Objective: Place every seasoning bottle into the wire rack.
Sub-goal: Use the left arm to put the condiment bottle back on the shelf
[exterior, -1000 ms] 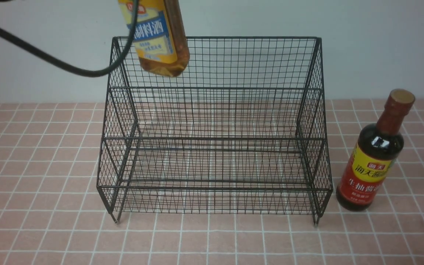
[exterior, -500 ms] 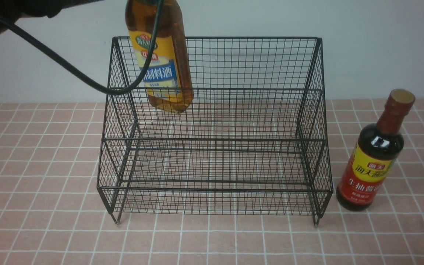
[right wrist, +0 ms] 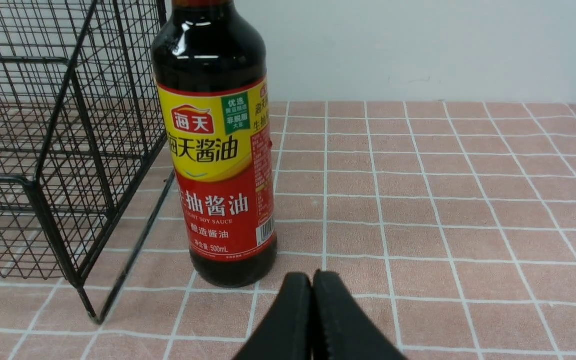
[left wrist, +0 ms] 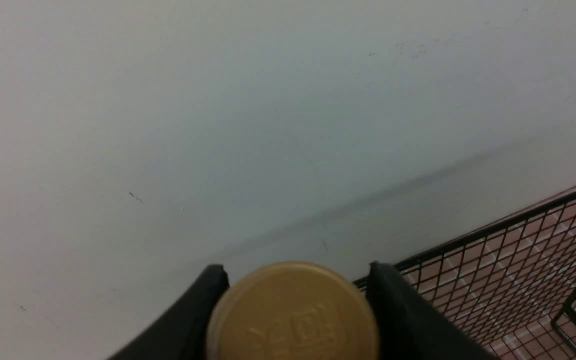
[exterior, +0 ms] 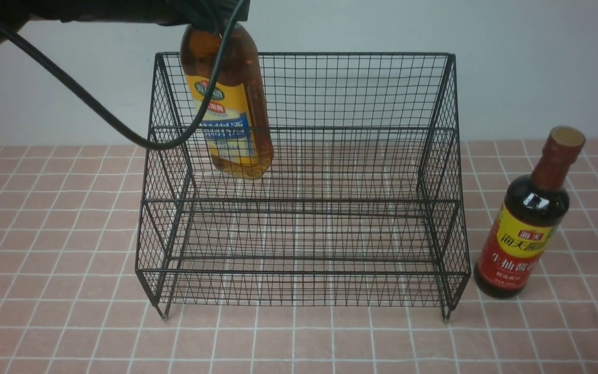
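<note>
Pink tiled surface (exterior: 371, 343) supports the wire rack (exterior: 304, 270). Left gripper (left wrist: 293, 300) clamps the cooking-wine bottle (exterior: 226, 104) by its cap, presumably keeping the base free for seating; right gripper (right wrist: 313, 285), closed and unloaded.

glossy dark glass bottle (exterior: 522, 228), thin black metal wire rack (exterior: 299, 200), smooth matt wall (exterior: 356, 26)

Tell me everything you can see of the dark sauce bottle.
The dark bottle looks like glass, glossy, with a red-brown neck, a tan-topped cap and a yellow-and-red label reading "Light Soy Sauce". It stands upright on the tiled surface, just right of the wire rack. No end effector holds it.
</note>
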Controlling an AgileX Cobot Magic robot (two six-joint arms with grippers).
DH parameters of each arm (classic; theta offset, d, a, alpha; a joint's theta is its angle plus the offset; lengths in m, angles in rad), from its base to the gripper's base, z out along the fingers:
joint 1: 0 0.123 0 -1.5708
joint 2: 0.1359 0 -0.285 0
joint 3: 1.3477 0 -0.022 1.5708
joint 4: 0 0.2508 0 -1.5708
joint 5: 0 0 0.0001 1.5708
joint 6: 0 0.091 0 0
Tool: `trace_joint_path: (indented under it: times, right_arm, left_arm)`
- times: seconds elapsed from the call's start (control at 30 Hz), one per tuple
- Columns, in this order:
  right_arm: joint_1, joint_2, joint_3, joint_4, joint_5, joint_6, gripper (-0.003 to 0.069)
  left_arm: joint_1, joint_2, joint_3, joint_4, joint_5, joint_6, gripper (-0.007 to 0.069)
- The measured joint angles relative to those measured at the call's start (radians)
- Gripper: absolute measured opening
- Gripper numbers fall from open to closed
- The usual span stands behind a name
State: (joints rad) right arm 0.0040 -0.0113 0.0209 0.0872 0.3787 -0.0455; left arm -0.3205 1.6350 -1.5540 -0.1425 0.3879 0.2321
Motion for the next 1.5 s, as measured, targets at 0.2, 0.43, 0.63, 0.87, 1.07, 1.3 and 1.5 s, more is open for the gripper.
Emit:
trace_joint_path:
  times: [0.2, 0.43, 0.63, 0.87, 1.07, 1.3, 1.5]
  right_arm:
    - [0.000, 0.000, 0.000, 0.000, 0.000, 0.000, -0.0012]
    - [0.000, 0.000, 0.000, 0.000, 0.000, 0.000, -0.0012]
    - [0.000, 0.000, 0.000, 0.000, 0.000, 0.000, -0.0012]
    - [0.000, 0.000, 0.000, 0.000, 0.000, 0.000, -0.0012]
    - [0.000, 0.000, 0.000, 0.000, 0.000, 0.000, -0.0012]
    - [0.000, 0.000, 0.000, 0.000, 0.000, 0.000, -0.0012]
    - [0.000, 0.000, 0.000, 0.000, 0.000, 0.000, -0.0012]
  left_arm:
    - [0.000, 0.056, 0.002, 0.021, 0.022, 0.001, 0.0311]
    - [0.002, 0.078, 0.003, 0.034, 0.023, 0.005, 0.0324]
    - [0.002, 0.027, -0.010, 0.042, -0.024, 0.007, 0.0427]
    - [0.012, -0.093, -0.011, 0.078, 0.031, 0.005, 0.0353]
    - [0.016, -0.194, -0.018, 0.078, 0.309, -0.053, 0.0054]
    - [0.016, -0.173, 0.053, 0.027, 0.448, -0.062, -0.0007]
    - [0.016, -0.129, 0.173, -0.045, 0.350, -0.062, -0.0007]
